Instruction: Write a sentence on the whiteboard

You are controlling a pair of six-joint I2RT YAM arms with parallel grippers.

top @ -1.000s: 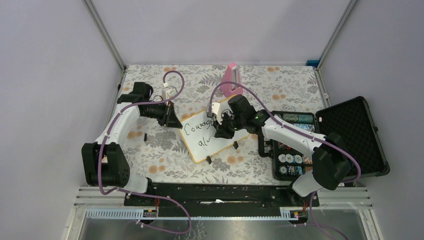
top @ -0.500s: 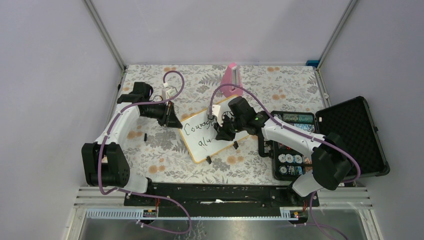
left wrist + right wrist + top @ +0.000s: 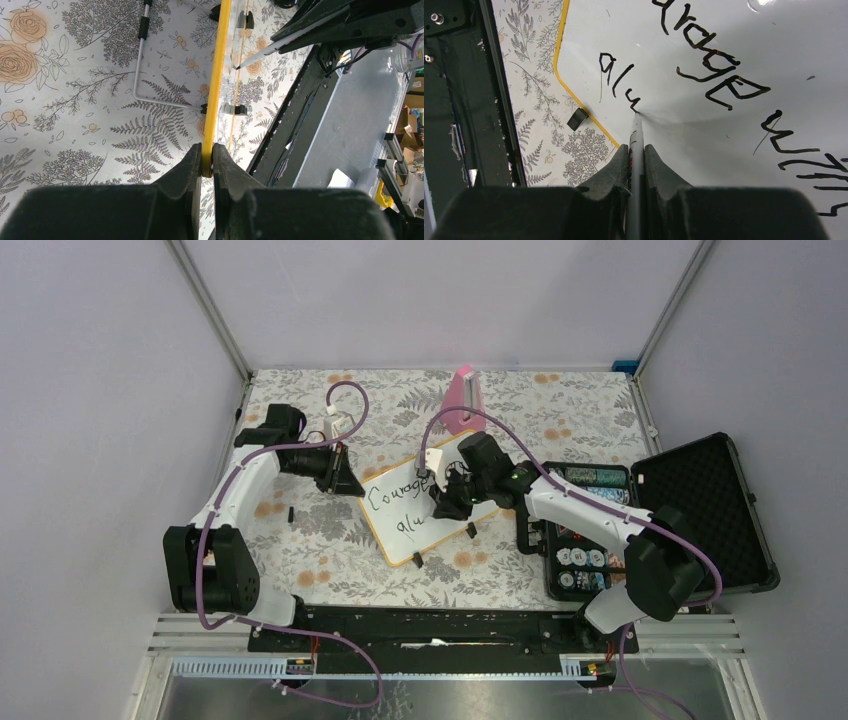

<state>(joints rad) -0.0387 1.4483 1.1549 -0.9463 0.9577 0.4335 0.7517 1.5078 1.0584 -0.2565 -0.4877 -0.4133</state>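
The whiteboard (image 3: pixel 400 546) lies tilted on the flowered cloth, its yellow rim (image 3: pixel 219 75) edge-on in the left wrist view. My left gripper (image 3: pixel 207 160) is shut on that rim at the board's left corner (image 3: pixel 352 487). My right gripper (image 3: pixel 636 150) is shut on a grey marker (image 3: pixel 636 134), over the board's middle (image 3: pixel 440 508). The marker's tip touches the board at the end of "alu" (image 3: pixel 616 82). The sentence (image 3: pixel 395 492) reads "Courage" above with more letters (image 3: pixel 796 152) to its right; the right arm hides part of it in the top view.
An open black case (image 3: pixel 700 510) with round items lies right of the board. A pink object (image 3: pixel 463 400) stands at the back. A small black piece (image 3: pixel 290 512) lies left of the board. A metal stand leg (image 3: pixel 137 75) and a black foot (image 3: pixel 577 119) sit under the board.
My right gripper with the marker has shifted slightly over the second line. The left arm and the board have stayed put.
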